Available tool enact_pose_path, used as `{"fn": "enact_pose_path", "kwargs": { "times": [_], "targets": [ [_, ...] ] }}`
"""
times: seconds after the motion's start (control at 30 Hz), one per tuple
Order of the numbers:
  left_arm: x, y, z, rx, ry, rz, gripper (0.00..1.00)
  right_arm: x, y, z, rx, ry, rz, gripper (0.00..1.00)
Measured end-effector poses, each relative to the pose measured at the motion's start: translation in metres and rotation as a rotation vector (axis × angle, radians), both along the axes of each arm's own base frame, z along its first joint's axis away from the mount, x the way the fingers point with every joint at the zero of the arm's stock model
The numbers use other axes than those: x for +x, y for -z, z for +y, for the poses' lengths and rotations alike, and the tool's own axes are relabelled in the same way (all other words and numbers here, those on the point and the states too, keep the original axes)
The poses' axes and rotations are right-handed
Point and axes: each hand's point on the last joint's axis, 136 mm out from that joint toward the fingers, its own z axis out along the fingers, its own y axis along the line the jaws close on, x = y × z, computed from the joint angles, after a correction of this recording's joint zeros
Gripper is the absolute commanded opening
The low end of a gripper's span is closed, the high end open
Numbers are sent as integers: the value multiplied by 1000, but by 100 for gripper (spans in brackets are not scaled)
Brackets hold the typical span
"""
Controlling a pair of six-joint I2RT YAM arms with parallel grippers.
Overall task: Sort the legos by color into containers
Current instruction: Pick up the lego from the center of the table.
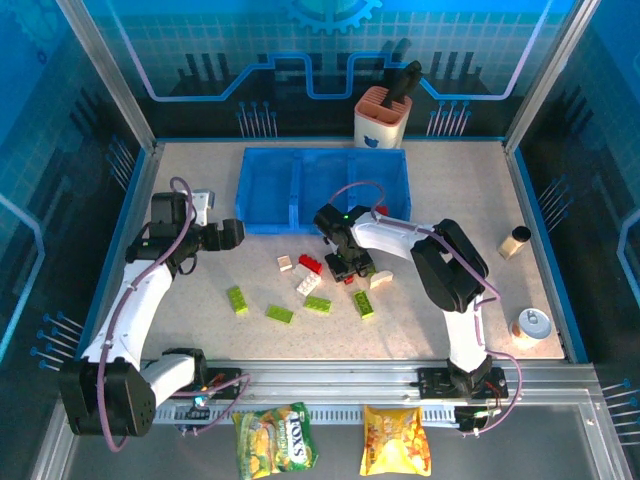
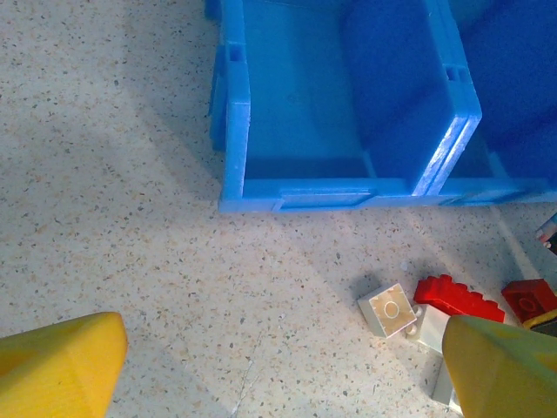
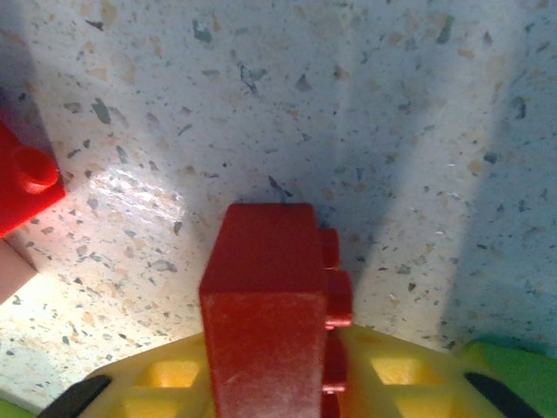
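The containers [image 1: 262, 225], three joined blue bins, stand at the back middle of the table, and their near wall [image 2: 313, 193] shows in the left wrist view. Loose legos lie in front of them: green [image 1: 280, 313], red [image 1: 310, 264] and cream [image 1: 309, 284]. My right gripper [image 1: 350, 268] is low over this pile. Its yellow jaws [image 3: 270, 387] are closing on a red lego [image 3: 265, 287] just above the table. My left gripper [image 1: 232, 233] hovers left of the pile, open and with nothing between its fingers [image 2: 61, 366]. A cream lego [image 2: 389, 310] and a red lego [image 2: 457, 299] lie near its right finger.
An orange-and-white holder [image 1: 383, 115] stands behind the bins. A small cylinder [image 1: 515, 241] and a round tin [image 1: 531, 325] sit at the right edge. Two snack bags [image 1: 275, 438] lie below the arms' rail. Another red lego [image 3: 22, 187] lies left of the one between the right jaws.
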Motion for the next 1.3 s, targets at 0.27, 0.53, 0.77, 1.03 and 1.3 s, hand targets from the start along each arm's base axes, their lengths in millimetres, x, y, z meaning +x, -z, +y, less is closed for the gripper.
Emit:
{"fn": "enact_pose_path", "kwargs": {
  "times": [0.27,0.53,0.77,1.03,1.3],
  "targets": [
    [0,0,0,1,0,0,95,0,0,0,-1,3,-1,25],
    [0,0,1,2,-2,0,95,-1,-3,-5,-25,0,-5,25],
    [0,0,1,3,-3,0,95,1,-32,-9,-27,1,-47,26],
    [0,0,2,8,-7,0,95,11,-64,-8,6,12,-112,27],
    [0,0,2,9,-7,0,95,36,-70,-48,-2,106,-119,27]
  ]
}}
